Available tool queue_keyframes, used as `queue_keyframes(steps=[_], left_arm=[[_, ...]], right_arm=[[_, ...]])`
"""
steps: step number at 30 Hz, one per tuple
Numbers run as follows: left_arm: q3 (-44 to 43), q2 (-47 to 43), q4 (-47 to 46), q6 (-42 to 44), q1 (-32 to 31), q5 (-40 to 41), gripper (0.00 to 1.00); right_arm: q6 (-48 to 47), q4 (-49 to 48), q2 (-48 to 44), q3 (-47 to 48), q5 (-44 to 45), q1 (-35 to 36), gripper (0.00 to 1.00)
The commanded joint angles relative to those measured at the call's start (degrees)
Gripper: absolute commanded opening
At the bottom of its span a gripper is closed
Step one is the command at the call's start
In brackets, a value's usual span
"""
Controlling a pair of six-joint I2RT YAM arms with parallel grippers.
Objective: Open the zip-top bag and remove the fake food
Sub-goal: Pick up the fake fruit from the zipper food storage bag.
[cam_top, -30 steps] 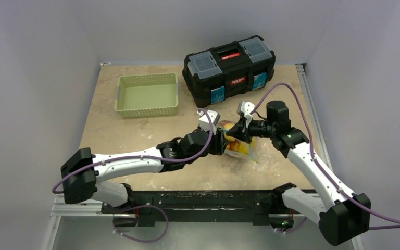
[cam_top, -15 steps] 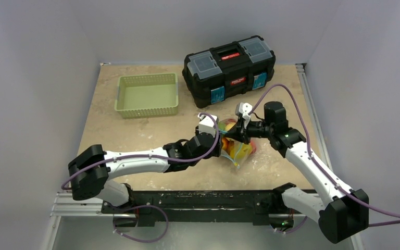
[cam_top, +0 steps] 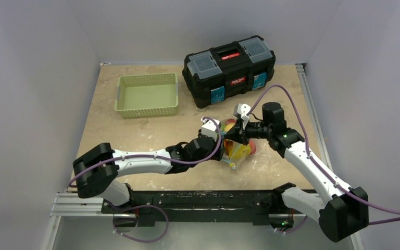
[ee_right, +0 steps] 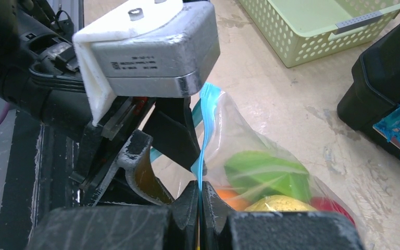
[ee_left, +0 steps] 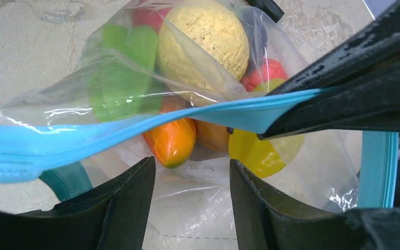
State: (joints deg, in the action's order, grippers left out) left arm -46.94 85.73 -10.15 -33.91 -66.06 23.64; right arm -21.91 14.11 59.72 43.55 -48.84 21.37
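Zip-top bag [cam_top: 236, 151] on the mottled beige table [cam_top: 135, 133], pale walls [cam_top: 41, 52] around, zip end up. Right claw [ee_right: 200, 199] pinches its teal strip [ee_left: 109, 136], left claw [ee_left: 191, 190] is spread.

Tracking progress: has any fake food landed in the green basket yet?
No, the green basket shows only its bare floor.

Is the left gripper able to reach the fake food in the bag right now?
Probably not yet. The left gripper is open at the bag, but the zip strip, pinched by the right gripper, and clear plastic lie across the food.
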Motion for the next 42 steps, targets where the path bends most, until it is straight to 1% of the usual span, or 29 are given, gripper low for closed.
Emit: queue_keyframes(steps=[1,10,14,20,24,26,33,36,41,42], left_arm=[[1.1,2.3,-5.2,-2.9,1.7,-2.8,0.54],[0.2,7.3,-7.2,-4.7,3.2,-2.2,0.56],[0.2,9.4,-7.3,-5.0,3.1,-0.4,0.61],[0.5,11.6,-12.0,-0.6,3.3,0.2,0.63],[1.4,12.7,-16.8,1.1,3.6,-2.6,0.63],[0.8,13.4,-17.5,1.7,3.9,-4.1,0.64],[0.7,16.6,-19.0,0.6,5.3,-6.5,0.63],[0.9,17.5,-19.8,0.4,5.6,-6.0,0.61],[-0.8,18.9,-17.6,-0.6,5.9,-3.8,0.61],[-1.1,19.1,-17.5,-0.7,5.9,-3.3,0.60]], right_arm=[[0.1,-2.1,0.0,-0.6,0.1,0.2,0.00],[0.0,-2.2,0.4,-1.0,0.0,0.2,0.00],[0.8,-3.2,1.0,-1.5,1.1,0.2,0.00],[1.3,-3.9,2.1,-1.7,1.6,0.4,0.00],[1.3,-4.1,2.3,-1.8,1.4,0.4,0.00],[1.3,-4.1,2.4,-1.7,1.3,0.4,0.00],[1.3,-4.1,2.7,-1.9,1.4,0.4,0.00],[1.4,-4.2,2.9,-1.9,1.5,0.4,0.00],[1.3,-4.1,2.9,-1.9,1.5,0.4,0.00],[1.3,-4.1,2.9,-2.0,1.4,0.4,0.00]])
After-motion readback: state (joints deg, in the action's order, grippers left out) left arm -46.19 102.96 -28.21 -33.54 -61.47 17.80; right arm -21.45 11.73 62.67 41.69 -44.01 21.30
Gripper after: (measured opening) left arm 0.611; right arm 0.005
